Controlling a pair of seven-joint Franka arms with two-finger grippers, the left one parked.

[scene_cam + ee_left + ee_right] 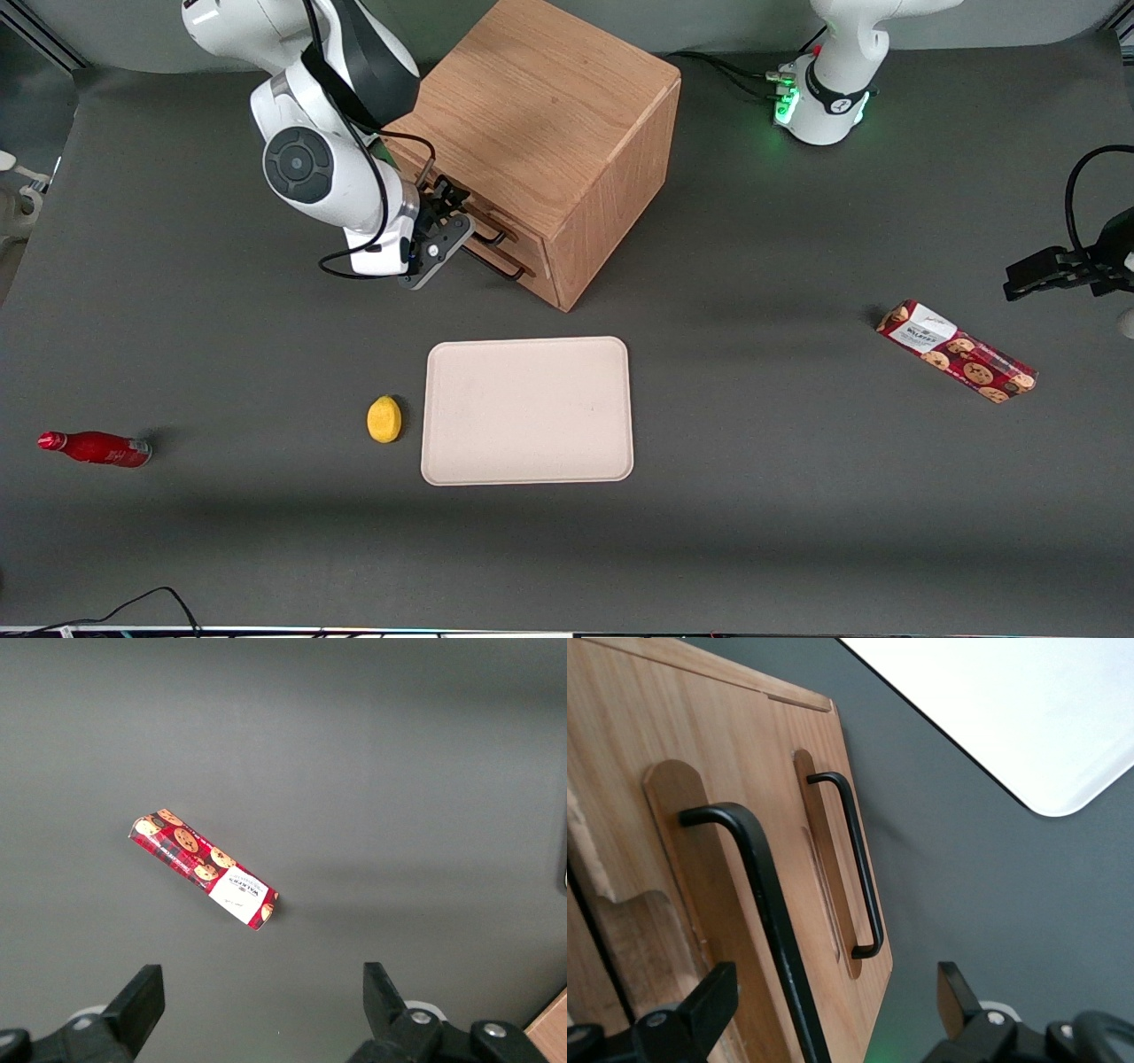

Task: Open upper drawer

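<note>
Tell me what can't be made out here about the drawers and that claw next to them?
- Upper drawer: its handle runs off the right wrist view's edge, so no grip shows.
- Gripper: in the front view its fingertips merge with the dark handles.
- Drawer fronts: mostly blocked by the arm in the front view.
- Bottom drawer: contents hidden, it's shut.

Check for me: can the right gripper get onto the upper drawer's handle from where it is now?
Probably yes. The gripper is open right in front of the cabinet, and the upper drawer's handle runs between its fingers with nothing in the way. The drawer itself looks shut, and the lower handle lies clear of the fingers.
</note>
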